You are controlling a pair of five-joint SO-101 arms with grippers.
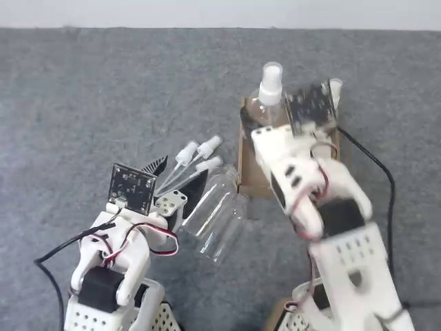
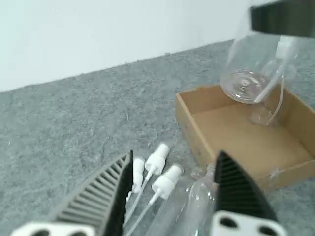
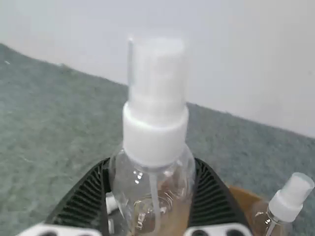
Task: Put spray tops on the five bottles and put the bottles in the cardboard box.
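My right gripper (image 1: pixel 267 124) is shut on a clear bottle (image 1: pixel 265 107) with a white spray top (image 3: pixel 155 123) and holds it upright above the cardboard box (image 1: pixel 249 181). A second capped bottle (image 1: pixel 335 87) stands at the box's far corner (image 3: pixel 288 199). Clear uncapped bottles (image 1: pixel 219 214) lie side by side on the grey mat left of the box. Three loose spray tops (image 1: pixel 200 155) lie just beyond them. My left gripper (image 1: pixel 176 178) is open low over those spray tops (image 2: pixel 158 158) and one lying bottle (image 2: pixel 197 199), touching nothing.
The grey mat (image 1: pixel 103 89) spreads to the left of the box and behind it, ending at a white wall (image 2: pixel 98 34). In the left wrist view the box floor (image 2: pixel 236 132) is bare under the held bottle (image 2: pixel 246 81).
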